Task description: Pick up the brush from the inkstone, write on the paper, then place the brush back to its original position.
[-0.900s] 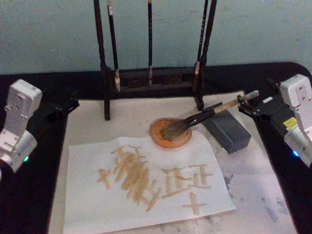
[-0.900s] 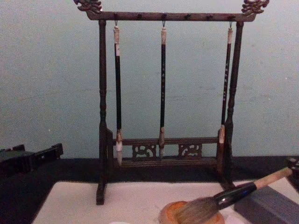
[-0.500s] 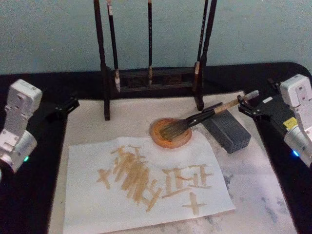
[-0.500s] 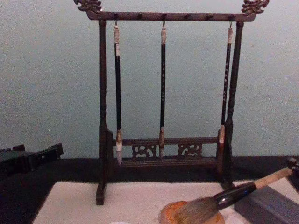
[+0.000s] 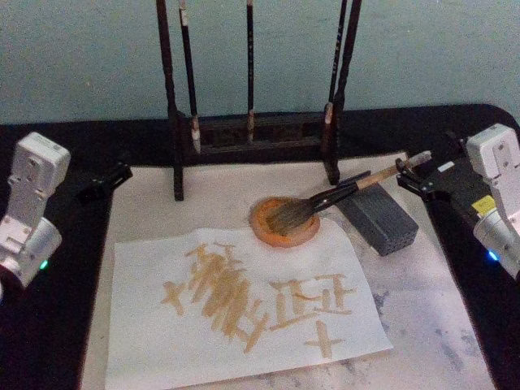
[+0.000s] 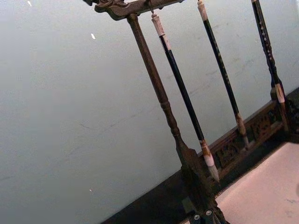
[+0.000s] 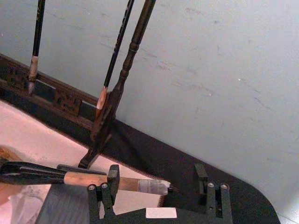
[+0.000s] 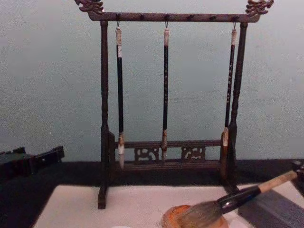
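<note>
Right gripper [image 5: 413, 169] is out at the right edge of the pale mat [image 5: 439, 325], jaws spread wide. The capped end of the brush [image 5: 329, 197] sits in the gap between them. It's close to one finger and well clear of the other, so I'm gripping nothing. The brush itself is lying down. Its bushy tuft rests in the round orange inkstone [image 5: 268, 236], the black ferrule climbs over the rim, and the tan handle slants up to my right across the back corner of the grey block [image 5: 382, 221]. In front of the inkstone the paper [image 5: 260, 268] lies flat on the mat, covered in broad tan strokes, with its far edge right at the inkstone's near rim. Behind all this the dark brush stand [image 5: 252, 134] stands upright at the back of the mat, just behind the inkstone. Three slim brushes [image 8: 166, 90] hang straight down from its top bar. My left gripper [image 5: 118, 173] is parked over the black table [image 5: 49, 325], just off the mat's left edge and level with the stand's feet. That one is open.
</note>
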You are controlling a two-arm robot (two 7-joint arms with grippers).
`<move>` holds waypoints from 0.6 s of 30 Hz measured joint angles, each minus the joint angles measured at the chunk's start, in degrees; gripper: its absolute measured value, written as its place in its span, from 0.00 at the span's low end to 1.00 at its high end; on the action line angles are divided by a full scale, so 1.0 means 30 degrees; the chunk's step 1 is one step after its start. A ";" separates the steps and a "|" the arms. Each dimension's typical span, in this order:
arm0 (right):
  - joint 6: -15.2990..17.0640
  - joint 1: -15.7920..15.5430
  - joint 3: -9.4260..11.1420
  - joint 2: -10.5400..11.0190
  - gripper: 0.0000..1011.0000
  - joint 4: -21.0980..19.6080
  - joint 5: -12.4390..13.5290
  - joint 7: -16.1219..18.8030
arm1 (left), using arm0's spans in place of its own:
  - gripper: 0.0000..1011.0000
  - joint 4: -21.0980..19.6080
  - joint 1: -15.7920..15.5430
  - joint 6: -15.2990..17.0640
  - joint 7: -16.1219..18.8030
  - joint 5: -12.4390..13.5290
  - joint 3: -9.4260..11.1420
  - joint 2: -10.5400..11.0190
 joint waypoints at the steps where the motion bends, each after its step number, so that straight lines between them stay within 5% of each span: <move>1: 0.0001 0.0000 0.0001 -0.0001 1.00 0.0000 0.0000 0.0000 | 0.99 0.0000 0.0000 0.0000 0.0000 0.0001 0.0002 0.0000; 18: 0.0001 -0.0001 0.0000 -0.0001 1.00 0.0001 0.0000 0.0000 | 0.99 0.0000 -0.0001 -0.0001 0.0000 0.0001 0.0001 0.0000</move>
